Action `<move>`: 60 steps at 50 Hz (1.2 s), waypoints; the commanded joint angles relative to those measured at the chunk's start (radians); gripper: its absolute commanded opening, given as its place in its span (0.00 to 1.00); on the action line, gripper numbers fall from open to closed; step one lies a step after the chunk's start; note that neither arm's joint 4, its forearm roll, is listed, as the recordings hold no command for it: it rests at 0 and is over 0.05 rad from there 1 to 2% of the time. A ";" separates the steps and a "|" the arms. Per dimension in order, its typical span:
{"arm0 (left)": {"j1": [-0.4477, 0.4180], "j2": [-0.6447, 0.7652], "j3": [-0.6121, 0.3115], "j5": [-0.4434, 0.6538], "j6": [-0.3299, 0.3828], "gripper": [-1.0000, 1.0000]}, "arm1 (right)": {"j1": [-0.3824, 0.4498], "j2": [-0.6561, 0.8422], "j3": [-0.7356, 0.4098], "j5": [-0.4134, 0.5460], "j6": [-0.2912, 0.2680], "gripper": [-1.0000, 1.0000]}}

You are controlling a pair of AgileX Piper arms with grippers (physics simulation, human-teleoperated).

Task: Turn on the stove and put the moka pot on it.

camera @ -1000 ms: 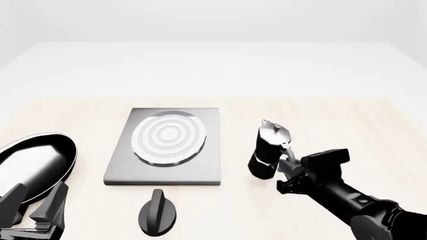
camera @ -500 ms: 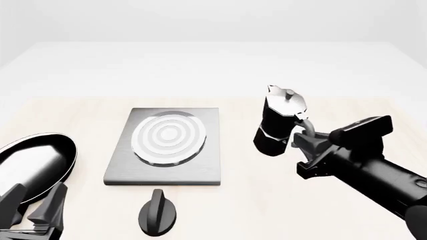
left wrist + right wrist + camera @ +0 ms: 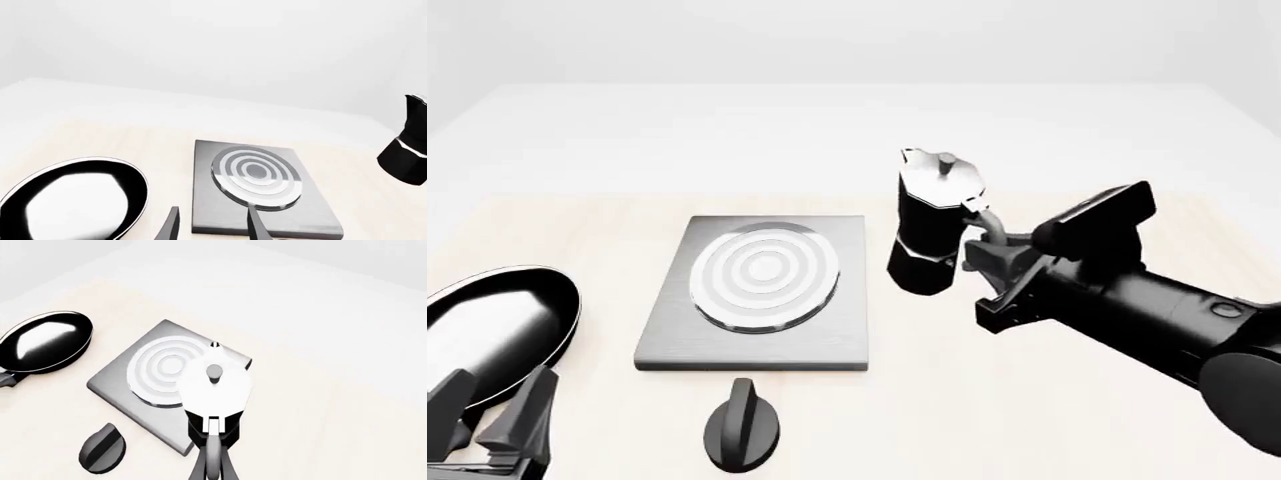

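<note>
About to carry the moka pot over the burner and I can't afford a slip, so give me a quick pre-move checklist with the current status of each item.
1. Grip: right hand shut on the moka pot by its handle: ok.
2. Height: pot is lifted off the table, hanging tilted: ok.
3. Position: pot is beside the stove at its right edge, not yet over the rings: not ok.
4. Landing spot: rings are bare, nothing resting on them: ok.
5. Burner on: knob sits untouched in front of the slab; its setting: cannot tell.
6. Left hand is open, parked low near the frying pan, away from the path: ok.
</note>
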 commanded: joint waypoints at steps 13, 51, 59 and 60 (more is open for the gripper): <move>0.004 -0.012 0.001 0.002 -0.018 1.00 | 0.085 0.203 -0.178 -0.053 -0.020 0.00; 0.009 -0.006 0.005 -0.007 -0.013 1.00 | 0.185 0.533 -0.369 -0.136 -0.022 0.00; 0.010 0.007 0.006 -0.017 -0.015 1.00 | 0.203 0.596 -0.391 -0.157 -0.012 0.00; 0.009 0.007 0.006 -0.017 -0.015 1.00 | 0.204 0.603 -0.398 -0.157 -0.009 0.00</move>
